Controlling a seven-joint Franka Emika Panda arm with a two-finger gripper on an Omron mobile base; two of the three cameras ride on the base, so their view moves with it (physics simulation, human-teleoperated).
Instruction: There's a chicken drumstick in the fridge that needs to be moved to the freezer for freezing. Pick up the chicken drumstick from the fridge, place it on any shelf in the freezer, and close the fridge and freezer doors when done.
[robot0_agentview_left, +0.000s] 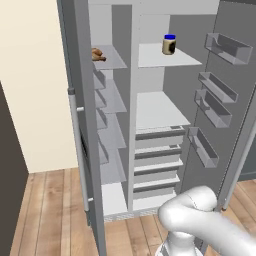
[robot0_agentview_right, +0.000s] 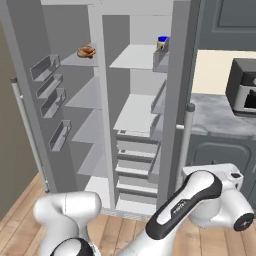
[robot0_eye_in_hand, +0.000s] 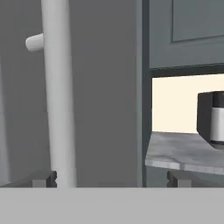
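Both doors stand open. Chicken drumstick (robot0_agentview_left: 98, 54) lies on the freezer's (robot0_agentview_left: 112, 130) top shelf, left of the fridge (robot0_agentview_left: 159, 110) holding a blue-lidded jar (robot0_agentview_left: 169, 44). Probably light, firm, a little slick; best pinched across the thick rounded end. Gripper (robot0_eye_in_hand: 111, 178) jaws spread wide, empty, facing the fridge door handle (robot0_eye_in_hand: 59, 96).

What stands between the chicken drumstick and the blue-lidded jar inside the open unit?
In the left base view, the chicken drumstick and the jar are separated by the upright grey divider wall between freezer and fridge.
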